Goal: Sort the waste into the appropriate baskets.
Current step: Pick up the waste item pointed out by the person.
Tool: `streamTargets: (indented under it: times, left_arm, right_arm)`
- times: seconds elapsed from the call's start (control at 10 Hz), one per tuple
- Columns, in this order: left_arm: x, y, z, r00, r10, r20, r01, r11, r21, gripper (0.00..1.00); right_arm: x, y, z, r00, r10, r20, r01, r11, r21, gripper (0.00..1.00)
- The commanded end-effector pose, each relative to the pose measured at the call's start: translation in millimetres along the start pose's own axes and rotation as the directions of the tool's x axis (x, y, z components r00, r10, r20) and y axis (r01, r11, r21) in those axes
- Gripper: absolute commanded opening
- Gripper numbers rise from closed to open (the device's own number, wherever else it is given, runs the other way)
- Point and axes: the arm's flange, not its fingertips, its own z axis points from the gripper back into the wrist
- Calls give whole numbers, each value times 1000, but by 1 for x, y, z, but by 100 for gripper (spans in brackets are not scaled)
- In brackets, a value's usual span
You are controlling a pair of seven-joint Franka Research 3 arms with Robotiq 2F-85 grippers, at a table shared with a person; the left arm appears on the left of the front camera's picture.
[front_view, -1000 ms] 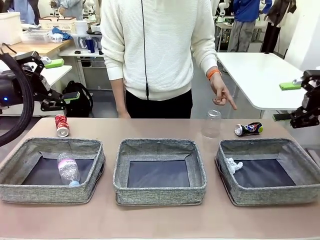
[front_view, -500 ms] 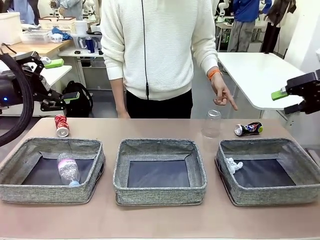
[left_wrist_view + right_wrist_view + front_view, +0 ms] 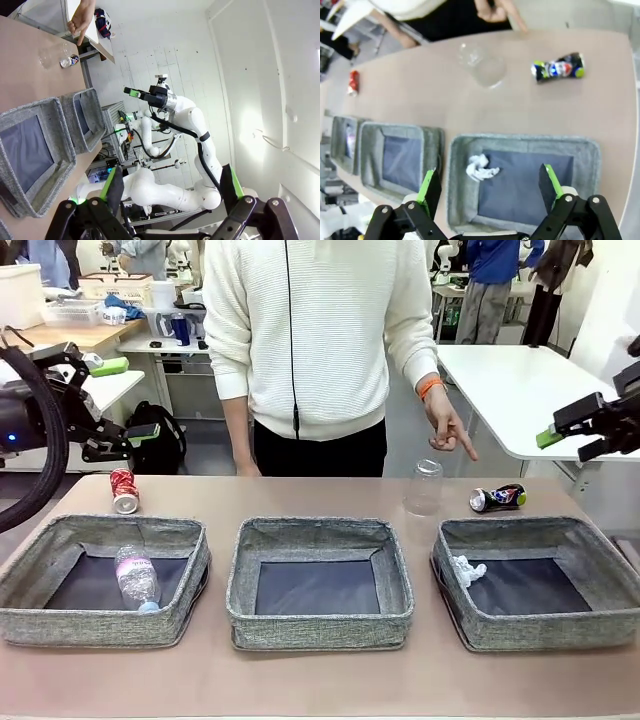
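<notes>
Bench (image 3: 320, 680) unchanged: dark can (image 3: 497, 499), cup (image 3: 424, 487) sat below person's pointing hand (image 3: 445, 430); bottle (image 3: 136, 578) in left basket (image 3: 100, 628). Right pincer (image 3: 566, 440) had lowered, jaws wide; left pincer (image 3: 128, 400) wide, unmoved.

White side table (image 3: 505, 390), black backpack (image 3: 170, 450)

Three grey woven baskets line the table's near edge: the left basket (image 3: 60, 625) holds a clear plastic bottle (image 3: 136, 578) lying flat, the middle basket (image 3: 318, 628) shows its dark bottom, and the right basket (image 3: 540, 632) holds a crumpled white paper ball (image 3: 465, 569) against its left wall. Near the far edge a red crushed can (image 3: 123, 490) lies at the left, a clear plastic cup (image 3: 424, 487) stands right of centre, and a dark multicoloured crushed can (image 3: 497, 498) lies beside it
</notes>
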Motion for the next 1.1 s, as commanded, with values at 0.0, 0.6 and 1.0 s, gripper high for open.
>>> streamTargets:
  times: [0.0, 0.6, 1.0]
  left_arm:
    - [-4, -3, -2, 1000, 15, 16, -15, 1000, -15, 100]
    - [-4, -3, -2, 1000, 15, 16, -15, 1000, -15, 100]
    - [-4, -3, -2, 1000, 15, 16, -15, 1000, -15, 100]
  right_arm:
    - [11, 2, -3, 999, -42, -35, 38, 995, -97, 100]
    - [91, -5, -106, 645, 606, -466, -746, 632, -209, 100]
    - [80, -18, -126, 698, 464, -545, -676, 677, -290, 100]
